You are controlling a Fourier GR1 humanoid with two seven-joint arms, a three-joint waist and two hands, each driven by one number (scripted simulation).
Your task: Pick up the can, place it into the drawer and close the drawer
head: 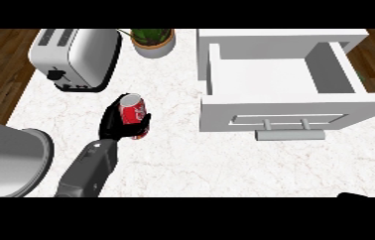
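red can [132, 110] is in the left hand [110, 125], whose fingers curl round it, over the counter [183, 154] and well apart from the open drawer [219, 112]. the grasp looks made; next it must carry rightward over the drawer's front. the drawer holds nothing. the right hand [359, 196] barely shows, so its state cannot be told.

White marbled counter [190, 157]. At far left corner, silver toaster [77, 58]; just right of it along the far edge, potted plant [154, 41]. Toward far right, white drawer [278, 80] pulled open (handle [287, 121] facing the near edge). At left edge, grey round vessel [22, 159], partly cut off.
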